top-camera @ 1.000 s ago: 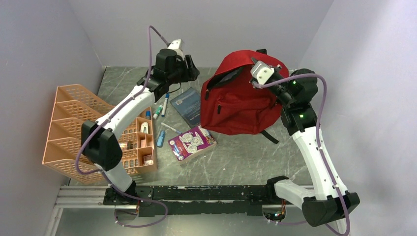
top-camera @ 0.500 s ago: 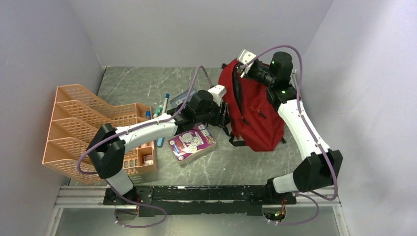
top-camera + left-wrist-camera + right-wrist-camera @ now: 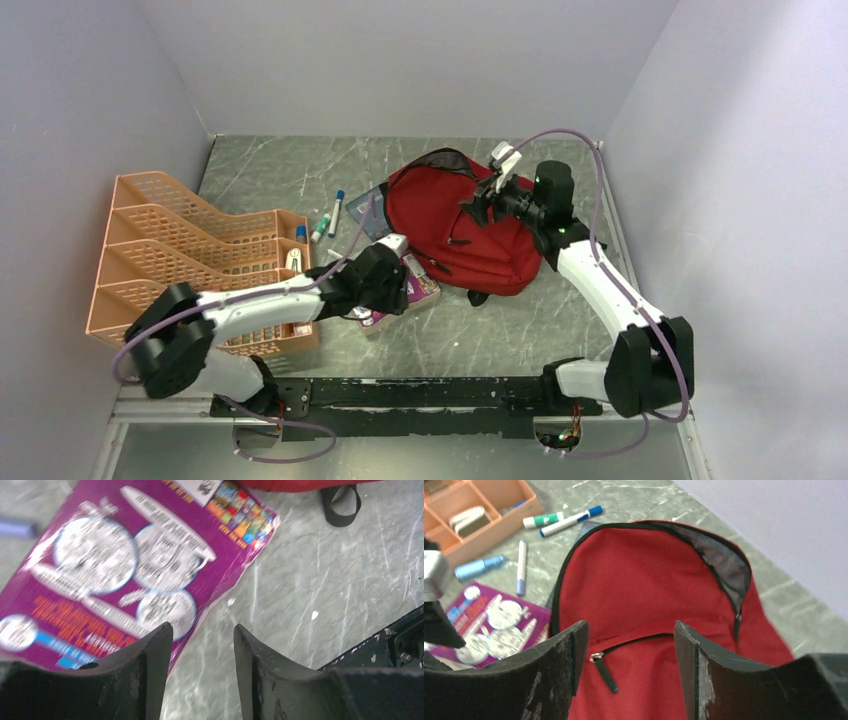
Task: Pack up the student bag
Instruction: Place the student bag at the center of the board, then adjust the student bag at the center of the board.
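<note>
The student bag [image 3: 455, 235] lies flat on the table [image 3: 520, 320], in the right half and nearer to the far edge. Its main zipper is open at the top, and the grey lining [image 3: 724, 562] shows there. The front pocket zipper [image 3: 634, 642] looks closed.

The right gripper [image 3: 626, 655] hangs above the front of the bag. Its fingers stand wide apart and hold nothing.

The left gripper [image 3: 200, 645] is low over the near corner of a purple book [image 3: 125, 565], which lies just beside the left side of the bag. Its fingers are partly apart, with only the book and the table seen between them, and it grips nothing.

An orange organiser [image 3: 190, 260] stands along the left edge. Three markers [image 3: 561, 519] lie between it and the bag.
</note>
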You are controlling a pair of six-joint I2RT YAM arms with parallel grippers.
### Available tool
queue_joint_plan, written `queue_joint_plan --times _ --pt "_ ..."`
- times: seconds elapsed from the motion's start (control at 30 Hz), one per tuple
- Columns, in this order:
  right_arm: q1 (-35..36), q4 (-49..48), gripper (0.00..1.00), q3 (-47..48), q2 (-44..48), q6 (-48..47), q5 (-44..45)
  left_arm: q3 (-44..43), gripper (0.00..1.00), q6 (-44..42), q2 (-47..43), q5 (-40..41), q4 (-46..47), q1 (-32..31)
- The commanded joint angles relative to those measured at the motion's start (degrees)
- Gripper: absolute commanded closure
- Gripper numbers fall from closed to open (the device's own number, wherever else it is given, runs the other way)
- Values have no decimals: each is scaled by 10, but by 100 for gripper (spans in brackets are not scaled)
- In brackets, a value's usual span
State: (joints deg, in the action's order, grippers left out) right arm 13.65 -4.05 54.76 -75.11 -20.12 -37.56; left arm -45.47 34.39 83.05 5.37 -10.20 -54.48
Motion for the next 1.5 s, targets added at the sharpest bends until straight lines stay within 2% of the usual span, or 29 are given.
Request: queue_joint_plan --times 0.0,0.07,0.13,0.17,0.23,0.3,0.37,0.5,0.73,1.07,1.13,1.27,1.47 --pt "18 -70 32 -30 69 276 188 32 45 41 -118 77 -80 -1" --pt "20 -26 32 -31 88 371 258 32 41 33 -157 106 -91 0" --pt "20 43 32 -31 104 491 323 5 33 16 -170 143 -105 4" --pt "20 99 33 -31 109 555 337 -17 30 3 -164 157 -107 11" --pt "20 164 33 -32 114 616 339 -76 26 -25 -132 174 -110 37" --pt "22 196 32 -48 120 656 325 -127 23 -56 -85 143 -95 85" --pt "29 219 32 -61 130 675 326 -180 21 -88 -33 103 -73 135" --pt "71 285 32 -45 132 665 333 -318 17 -151 89 95 -71 182" --pt "189 346 35 -71 127 663 366 -534 16 -268 295 65 -81 192" --pt "212 318 36 -146 115 666 374 -741 18 -362 500 107 -143 196" --pt "212 310 36 -151 112 668 402 -760 20 -363 519 129 -151 198" --pt "212 292 35 -160 103 678 456 -767 35 -360 532 131 -155 209" --pt "190 270 33 -148 57 668 564 -750 84 -356 519 97 -173 211"
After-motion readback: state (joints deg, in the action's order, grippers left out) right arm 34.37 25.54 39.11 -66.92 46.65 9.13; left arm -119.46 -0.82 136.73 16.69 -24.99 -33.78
